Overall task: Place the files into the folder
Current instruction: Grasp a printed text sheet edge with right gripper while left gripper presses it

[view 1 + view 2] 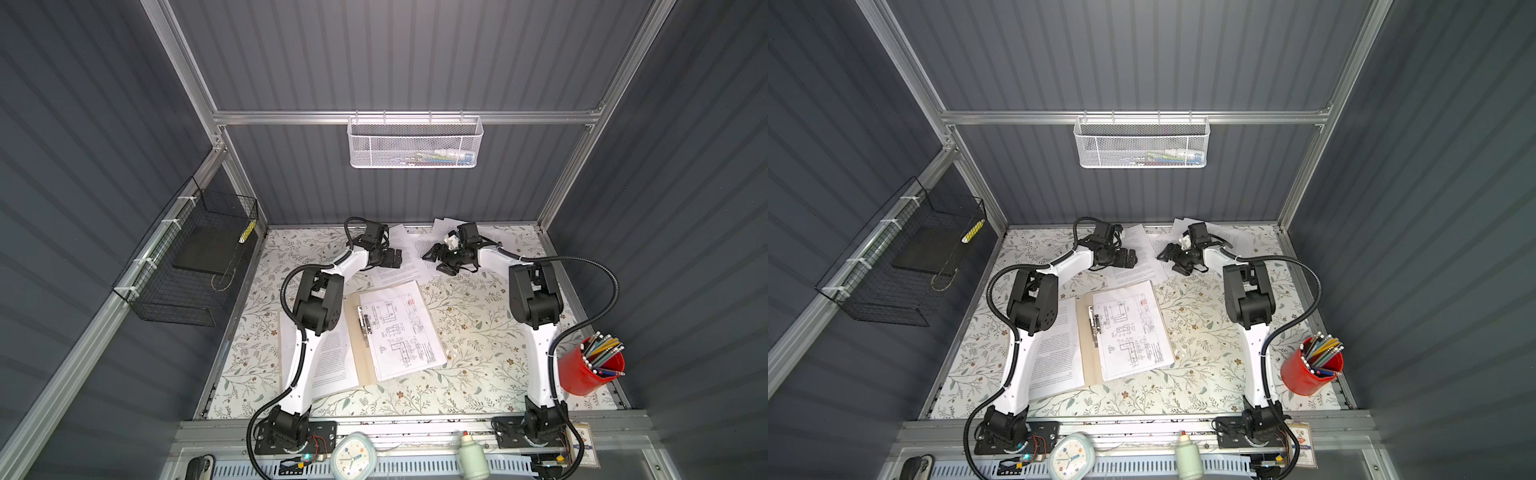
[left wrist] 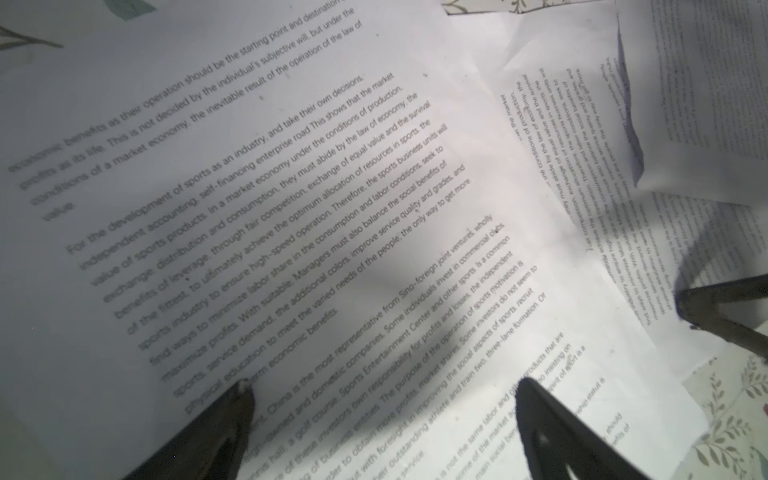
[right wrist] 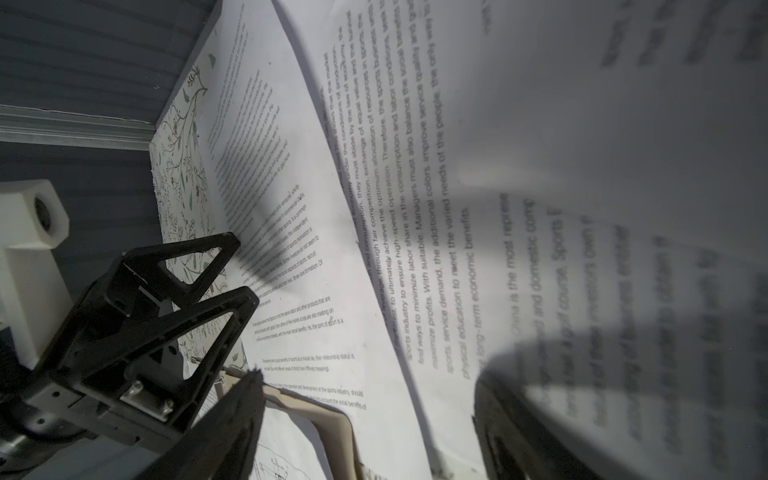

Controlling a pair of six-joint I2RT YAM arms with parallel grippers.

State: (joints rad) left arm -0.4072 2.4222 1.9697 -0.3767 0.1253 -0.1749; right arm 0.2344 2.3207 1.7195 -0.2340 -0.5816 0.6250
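Note:
The tan folder lies open mid-table in both top views, a drawing sheet on its right half and a text sheet on its left. Loose files overlap at the back of the table. My left gripper hangs open just above one text sheet, nothing between its fingers. My right gripper faces it from the right, jaws wide apart. A raised, curling sheet lies between them. The folder's corner shows beyond.
A red cup of pencils stands at the table's right edge. A black wire basket hangs on the left wall and a white mesh basket on the back wall. A clock and a bottle sit at the front rail.

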